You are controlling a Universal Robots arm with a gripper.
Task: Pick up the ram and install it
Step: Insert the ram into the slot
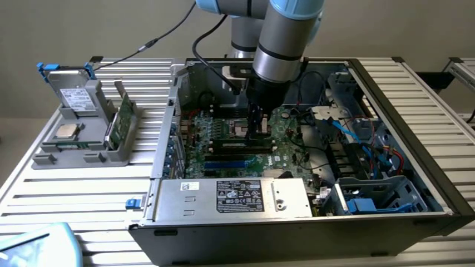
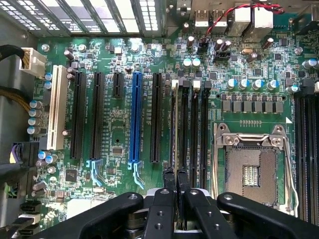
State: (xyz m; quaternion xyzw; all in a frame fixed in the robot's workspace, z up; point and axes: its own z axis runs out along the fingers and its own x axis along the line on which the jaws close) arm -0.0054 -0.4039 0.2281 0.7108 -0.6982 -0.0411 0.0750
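Pincer (image 2: pixel 175 188) narrow, pinched on the thin ram (image 2: pixel 174 124), edge-on at a motherboard (image 2: pixel 119 134) slot.

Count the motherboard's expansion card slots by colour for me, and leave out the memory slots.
White slot: 1
Blue slot: 1
Black slots: 4, one of them short
Total: 6

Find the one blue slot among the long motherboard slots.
The blue slot, with black slots on either side; one white slot sits farther off, and the rest are black.
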